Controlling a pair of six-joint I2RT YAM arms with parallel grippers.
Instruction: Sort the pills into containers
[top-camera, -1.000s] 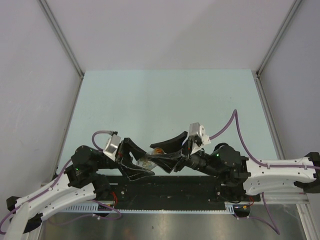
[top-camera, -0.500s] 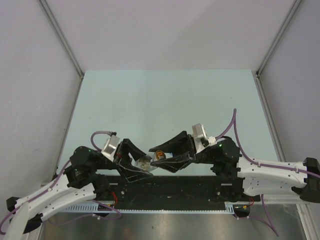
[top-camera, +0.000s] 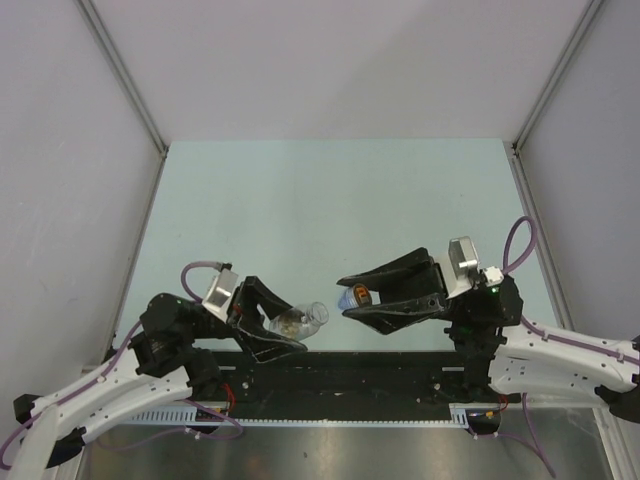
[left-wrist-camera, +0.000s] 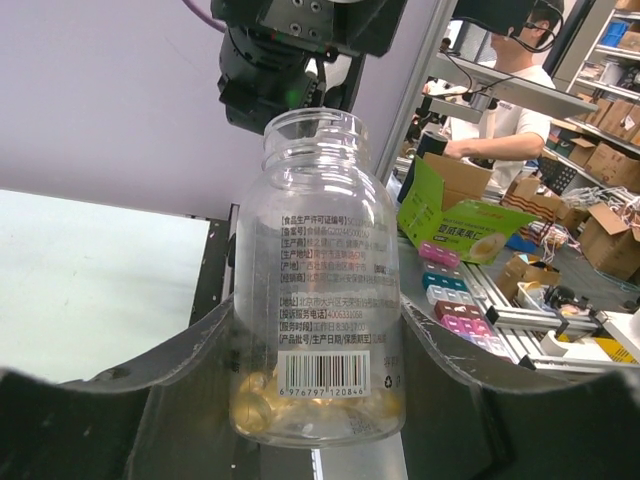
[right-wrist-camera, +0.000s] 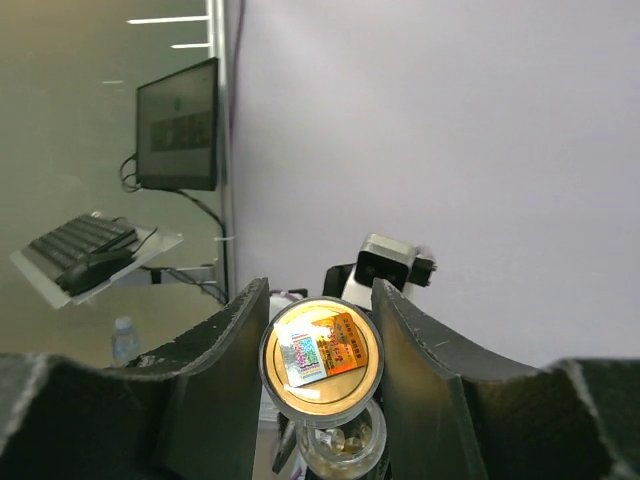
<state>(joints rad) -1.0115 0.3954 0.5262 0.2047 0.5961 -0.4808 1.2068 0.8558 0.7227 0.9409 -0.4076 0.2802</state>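
Note:
A clear plastic bottle (top-camera: 303, 318) with yellow pills (left-wrist-camera: 262, 400) at its bottom is clamped in my left gripper (top-camera: 292, 323), high over the table's near edge. Its uncapped mouth points right, toward the other arm. In the left wrist view the bottle (left-wrist-camera: 318, 280) fills the space between the fingers of the left gripper (left-wrist-camera: 318, 345). My right gripper (top-camera: 348, 297) is shut on the bottle's round cap (top-camera: 358, 296), a short gap right of the mouth. The cap (right-wrist-camera: 320, 365) carries an orange and silver sticker, and the bottle's mouth (right-wrist-camera: 340, 448) shows just beyond it. The containers are in view.
The pale green table (top-camera: 330, 200) stretches behind both arms, with walls on three sides. A black base rail (top-camera: 330, 375) runs along the near edge under the grippers. The left wrist camera (right-wrist-camera: 393, 262) faces the right gripper.
The right gripper has drawn back to the right with the cap, leaving the bottle's mouth uncovered. The left gripper and bottle have stayed almost still.

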